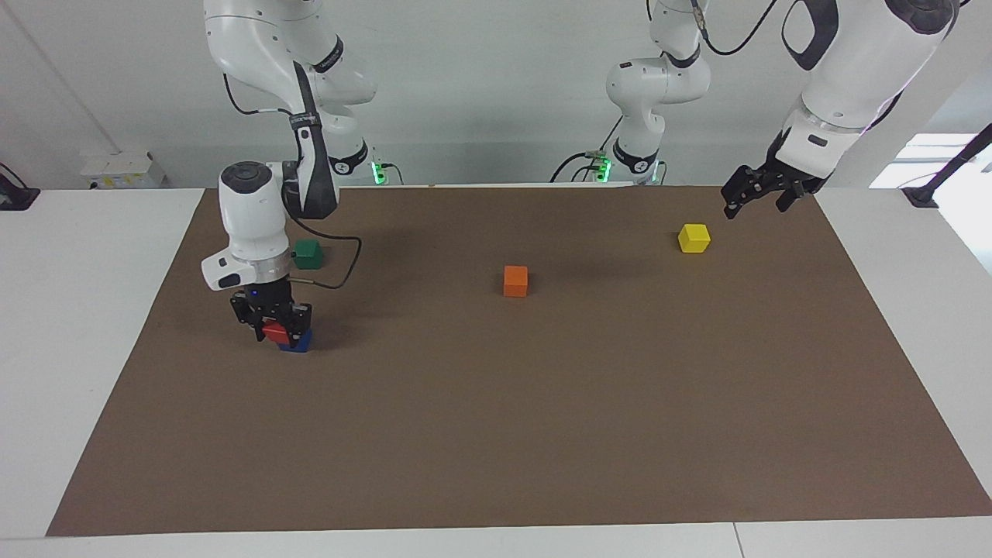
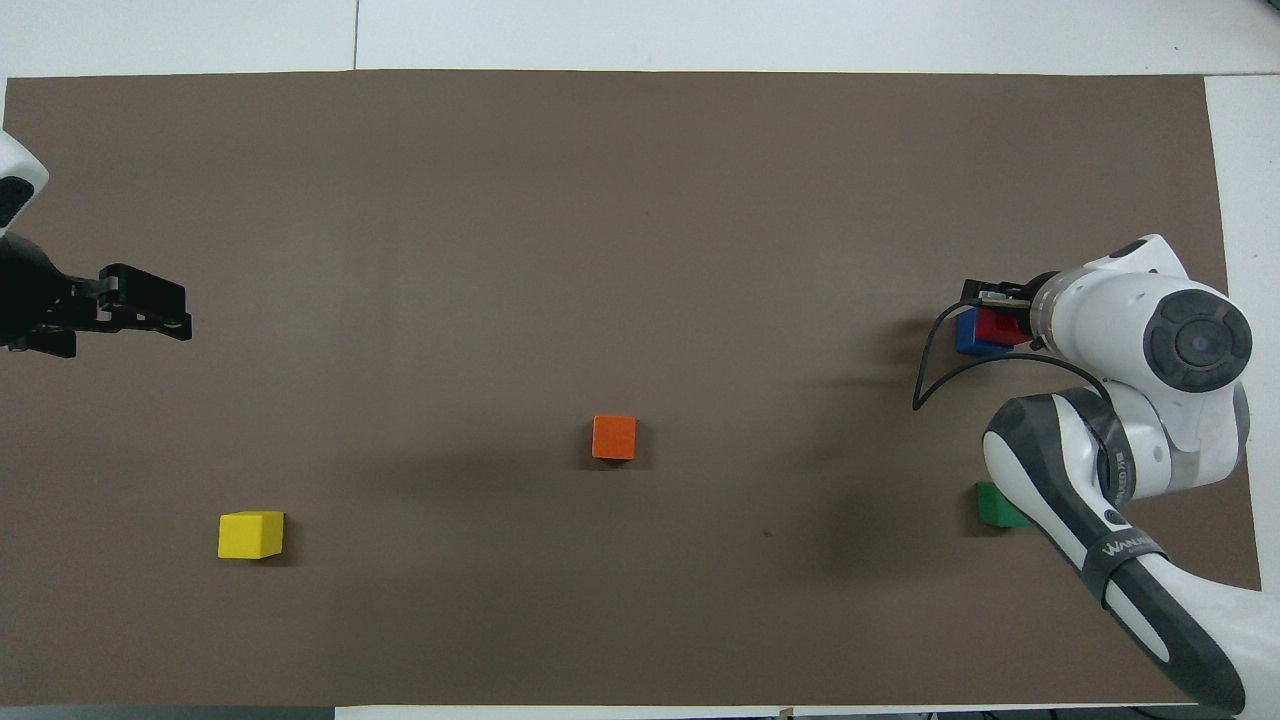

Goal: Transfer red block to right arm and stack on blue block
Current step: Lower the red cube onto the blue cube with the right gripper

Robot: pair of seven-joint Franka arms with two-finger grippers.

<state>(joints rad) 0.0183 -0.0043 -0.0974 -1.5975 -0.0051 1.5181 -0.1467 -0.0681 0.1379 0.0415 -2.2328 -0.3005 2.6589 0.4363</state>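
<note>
My right gripper (image 1: 277, 329) is down at the mat, opening around the red block (image 1: 274, 333). The red block is right on top of the blue block (image 1: 299, 342), a little off its centre. I cannot tell whether they touch. In the overhead view the red block (image 2: 1001, 325) covers most of the blue block (image 2: 967, 333), and the right gripper (image 2: 1000, 305) is mostly hidden under its own wrist. My left gripper (image 1: 756, 200) is open and empty in the air at the left arm's end of the mat, over the mat's edge near the yellow block (image 1: 694, 238); it also shows in the overhead view (image 2: 150, 305).
An orange block (image 1: 515, 280) lies mid-mat. A green block (image 1: 308, 253) lies nearer to the robots than the blue block, partly hidden by the right arm in the overhead view (image 2: 995, 505). The brown mat (image 1: 542, 434) covers the white table.
</note>
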